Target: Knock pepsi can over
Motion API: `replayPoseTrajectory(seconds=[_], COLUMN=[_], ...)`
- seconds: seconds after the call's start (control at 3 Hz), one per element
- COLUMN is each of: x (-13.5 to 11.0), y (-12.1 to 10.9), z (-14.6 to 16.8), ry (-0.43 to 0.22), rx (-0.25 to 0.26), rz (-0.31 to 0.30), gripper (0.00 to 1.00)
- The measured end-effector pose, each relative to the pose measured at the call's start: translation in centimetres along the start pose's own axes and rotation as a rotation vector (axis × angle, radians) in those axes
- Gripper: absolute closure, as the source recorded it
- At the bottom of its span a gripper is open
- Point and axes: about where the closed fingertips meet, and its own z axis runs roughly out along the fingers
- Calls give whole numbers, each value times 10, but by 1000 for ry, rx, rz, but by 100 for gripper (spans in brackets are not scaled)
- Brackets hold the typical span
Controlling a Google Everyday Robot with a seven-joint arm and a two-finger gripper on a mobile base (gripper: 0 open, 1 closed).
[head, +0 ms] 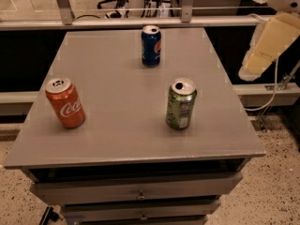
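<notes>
Camera view is showing a grey table with drawers stacked under its top, and I am recording items from left to right.

Item one: an orange-red Coca-Cola can is standing upright on the left side of the top, toward the near half, with its silver lid facing up.

Item two: the pepsi can is standing upright in the middle of the far part of the table, close to the far edge. It is dark blue with a silver top, and its round logo is showing on the right side of its body. It is sitting well apart from both other cans, and nothing is touching it.

Item three: a green can is standing upright right of centre, nearer than the pepsi can, with its opened lid showing.

Item four: my gripper is hanging in the air off the right edge of the table, level with the far half of the top. It is pointing down and to the left, and it is touching no can and no part of the table. It is sitting well apart from the pepsi can, to that can's right. It is released.

Item five: a thin cable is running down behind my arm, on the far right.
</notes>
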Motion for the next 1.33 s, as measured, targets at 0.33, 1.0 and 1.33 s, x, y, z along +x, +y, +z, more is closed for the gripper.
replayPoseTrajectory(seconds=[0.33, 1.0, 1.33], x=[-34, -100, -133], y=[-34, -84, -93], z=[0, 23, 51], ry=[-30, -102, -150], rx=[12, 71, 93], rz=[-20, 17, 68], gripper=[0, 0, 0])
